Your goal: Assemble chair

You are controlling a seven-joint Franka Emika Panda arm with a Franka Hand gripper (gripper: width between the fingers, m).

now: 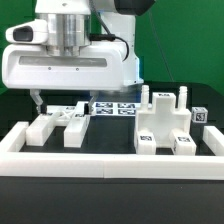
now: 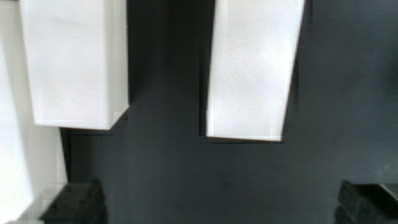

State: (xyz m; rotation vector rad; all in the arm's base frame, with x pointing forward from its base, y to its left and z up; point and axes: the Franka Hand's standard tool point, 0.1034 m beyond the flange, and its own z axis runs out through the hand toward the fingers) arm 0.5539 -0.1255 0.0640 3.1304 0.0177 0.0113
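Gripper wide open and empty, low over the chair pieces on the exterior view's left

Wrist view: gripper [image 2: 217, 205] jaws at full spread, dark fingertips [image 2: 71, 203] just in view, nothing between them but bare black table [image 2: 169, 170]; two long white blocks [image 2: 80, 65] lie side by side, apart from each other, neither touched. Exterior view: arm [image 1: 70, 60] hangs low over the small chair pieces [image 1: 60, 127] at that view's left; bigger piece with upright pegs [image 1: 162, 122] stands well apart at its right, marker board [image 1: 115, 108] further back between them, all inside the white rail [image 1: 110, 162]
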